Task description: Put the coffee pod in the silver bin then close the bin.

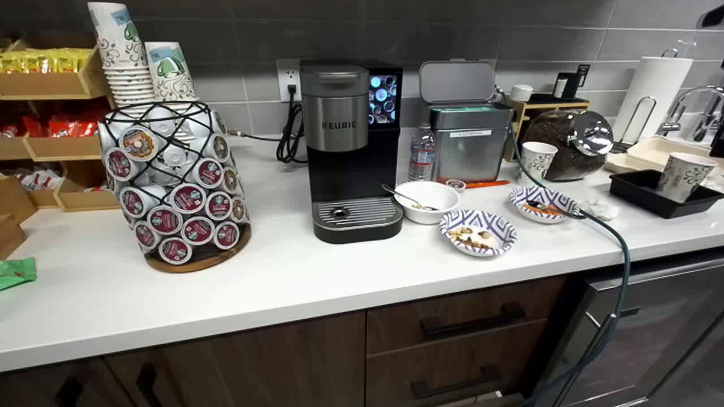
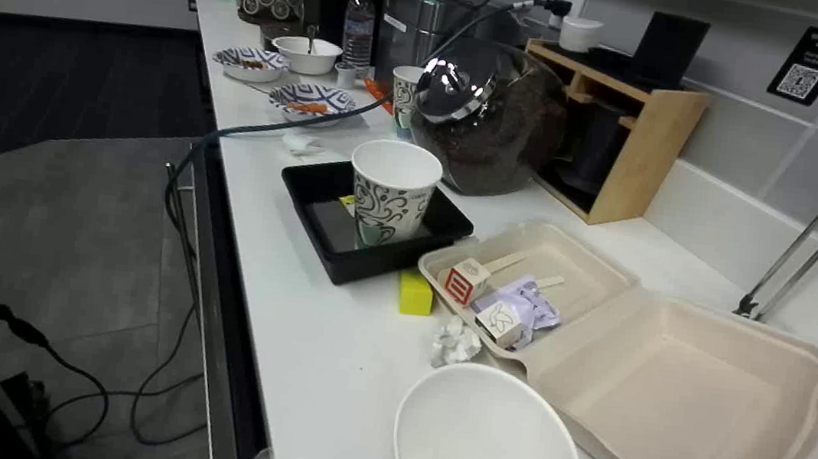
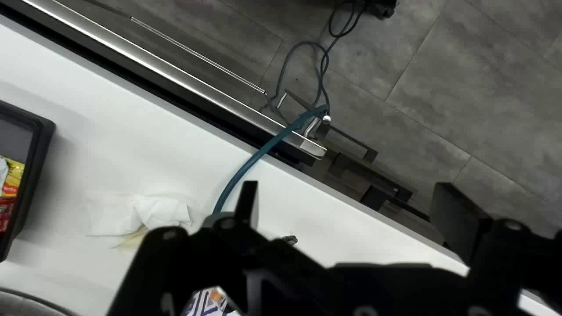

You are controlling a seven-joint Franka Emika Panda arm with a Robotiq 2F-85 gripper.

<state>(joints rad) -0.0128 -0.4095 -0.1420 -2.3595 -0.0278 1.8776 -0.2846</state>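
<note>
The silver bin [image 1: 470, 150] stands against the back wall beside the coffee machine, its lid [image 1: 457, 82] raised; in an exterior view the bin [image 2: 406, 37] is partly covered by a shiny round jar. A small white coffee pod [image 1: 456, 185] rests on the counter just in front of the bin, behind the white bowl; an exterior view shows this pod [image 2: 346, 75] too. In the wrist view my gripper [image 3: 346, 188] is open over the counter's front edge, fingers wide apart with nothing between them. Neither exterior view clearly shows the gripper. The wrist view shows no pod and no bin.
Near the pod are a white bowl [image 1: 428, 202], patterned bowls [image 1: 478, 233], a paper cup [image 1: 537, 161] and a water bottle [image 1: 421, 155]. A dark green cable [image 1: 622, 249] runs across the counter and over its edge. A black tray [image 2: 344, 257] holds another cup.
</note>
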